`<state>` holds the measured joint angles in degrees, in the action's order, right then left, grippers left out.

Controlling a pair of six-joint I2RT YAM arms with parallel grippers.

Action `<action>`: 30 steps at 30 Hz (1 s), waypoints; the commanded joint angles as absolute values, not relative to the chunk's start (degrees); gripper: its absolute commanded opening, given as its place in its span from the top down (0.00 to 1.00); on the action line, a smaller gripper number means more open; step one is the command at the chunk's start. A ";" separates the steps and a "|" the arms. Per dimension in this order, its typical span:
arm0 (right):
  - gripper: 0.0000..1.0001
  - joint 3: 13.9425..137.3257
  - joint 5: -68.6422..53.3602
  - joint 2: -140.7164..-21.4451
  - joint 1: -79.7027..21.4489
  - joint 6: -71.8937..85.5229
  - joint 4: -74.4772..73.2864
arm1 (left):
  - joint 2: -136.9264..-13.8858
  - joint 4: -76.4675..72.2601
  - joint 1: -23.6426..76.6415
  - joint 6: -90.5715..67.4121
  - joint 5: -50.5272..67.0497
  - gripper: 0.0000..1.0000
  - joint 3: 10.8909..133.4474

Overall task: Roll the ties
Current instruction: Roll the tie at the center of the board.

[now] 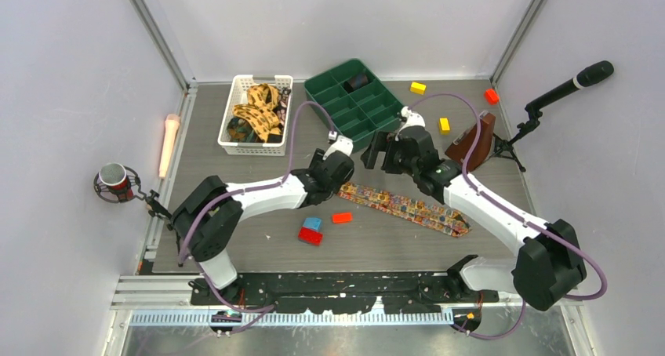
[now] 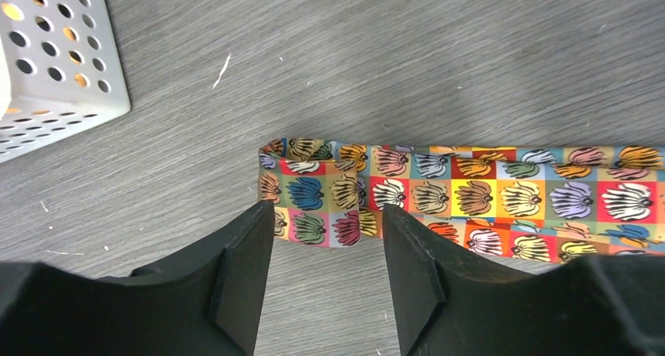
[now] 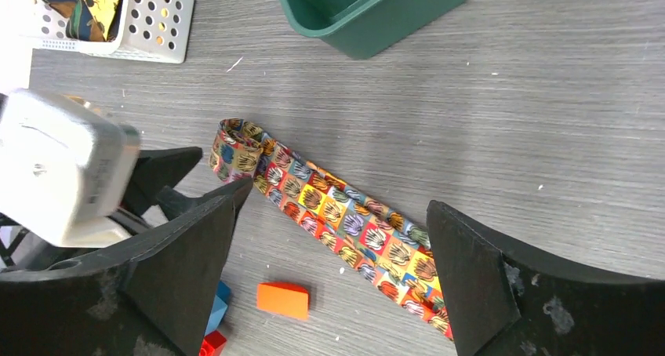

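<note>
A patterned tie (image 1: 404, 207) lies flat on the grey worktop (image 1: 235, 246), running from near the centre out towards the near right. Its left end is folded back over itself into a short first turn, seen plainly from the left wrist. The left gripper (image 1: 342, 177) is at that folded end with its jaws apart; the fold lies between and just past the fingertips (image 2: 251, 238), and they are not clamped on it. Whether they touch the cloth cannot be told. The right gripper (image 1: 379, 154) hangs just beyond the tie on the far side, its jaws wide apart and holding nothing; from its own wrist view the tie shows below the gap between its fingers (image 3: 463, 254).

An orange block (image 1: 342, 217) sits just on the near side of the tie, with a blue block (image 1: 313, 223) and a red block (image 1: 310, 236) touching each other to its left. At the far left stands a white basket (image 1: 251, 149) with other ties (image 1: 257, 113) bundled inside. To its right is a green tray (image 1: 330, 69) with a dark object (image 1: 359, 81) in one far compartment.
</note>
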<state>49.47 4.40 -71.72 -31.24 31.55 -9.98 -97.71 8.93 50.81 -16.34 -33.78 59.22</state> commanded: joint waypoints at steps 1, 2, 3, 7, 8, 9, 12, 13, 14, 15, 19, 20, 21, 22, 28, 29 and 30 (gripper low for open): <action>0.00 53.61 3.79 -72.81 -30.87 26.17 -10.85 | -91.56 7.83 49.19 -15.73 -33.29 0.45 58.52; 0.01 54.23 2.55 -73.54 -30.86 25.00 -10.60 | -89.77 7.44 48.13 -15.70 -34.49 0.46 57.63; 0.00 55.61 -0.15 -75.45 -30.92 24.54 -10.53 | -86.57 7.01 46.73 -16.04 -34.72 0.46 55.98; 0.00 61.46 -4.74 -83.33 -32.06 22.81 -10.55 | -74.55 5.24 36.83 -20.94 -28.12 0.46 48.96; 0.00 62.59 -5.38 -84.78 -33.26 20.80 -10.94 | -71.85 5.24 33.95 -22.20 -26.00 0.45 47.41; 0.00 65.35 -5.42 -87.75 -34.12 19.58 -11.40 | -69.82 5.42 31.62 -23.37 -24.12 0.45 46.23; 0.00 71.82 -4.53 -95.12 -39.43 10.52 -15.12 | -65.99 7.92 26.07 -25.38 -20.84 0.44 44.48; 0.01 75.04 -4.07 -96.60 -40.55 8.16 -16.09 | -65.27 9.13 24.82 -25.66 -20.80 0.44 44.36; 0.01 76.94 -2.60 -99.39 -42.79 3.47 -18.63 | -64.57 10.83 23.60 -26.02 -20.83 0.44 44.45; 0.00 80.19 -1.61 -100.71 -43.81 -0.34 -19.60 | -63.62 12.61 22.32 -26.61 -20.80 0.43 44.55; 0.00 86.53 -1.46 -107.70 -46.34 -7.03 -22.11 | -59.59 17.24 15.87 -30.27 -16.36 0.42 43.41; 0.01 87.30 -2.12 -109.72 -46.41 -8.28 -22.35 | -58.29 17.43 15.05 -30.69 -14.79 0.42 42.82; 0.01 88.84 -2.56 -110.67 -46.41 -9.61 -22.90 | -57.45 17.68 14.38 -30.94 -14.00 0.42 42.34; 0.01 90.11 -3.36 -112.31 -46.41 -10.21 -23.18 | -56.87 18.00 13.74 -31.06 -13.82 0.42 41.94; 0.00 92.58 -9.46 -115.91 -46.39 -13.11 -25.70 | -56.21 19.15 12.06 -30.55 -12.88 0.41 41.82; 0.01 92.52 -9.92 -116.05 -46.34 -13.67 -25.72 | -56.23 19.09 11.94 -30.50 -12.77 0.41 41.83; 0.01 92.48 -10.06 -116.51 -46.33 -14.04 -25.78 | -56.36 19.03 11.82 -30.52 -12.63 0.41 41.84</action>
